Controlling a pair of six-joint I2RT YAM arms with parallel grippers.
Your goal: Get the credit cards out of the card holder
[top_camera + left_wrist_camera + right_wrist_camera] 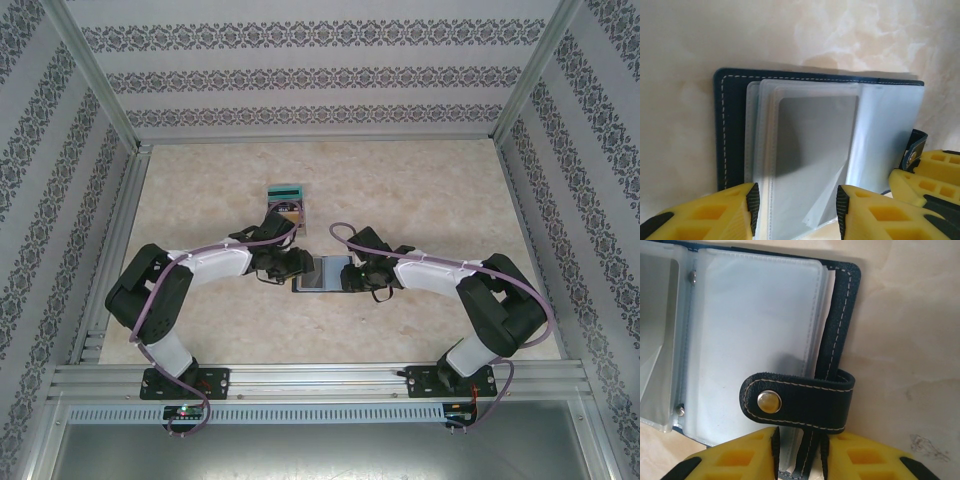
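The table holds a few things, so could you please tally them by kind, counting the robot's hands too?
Card holder, lying open: 1
Grey card visible in a clear sleeve: 1
Wooden box with teal top: 1
Hands: 2, the left hand and the right hand
Total: 5

Top view: fixed, high up behind the arm bases, tilted down and forward, far off, takes in the whole table and side walls. Left wrist view: very close, low, looking out past the left gripper across the open card holder. Right wrist view: just as close, past the right gripper, onto the card holder's opposite side, where the snap tab is. Shared: card holder in all three. The wrist views face the same way and overlap on its clear sleeves.
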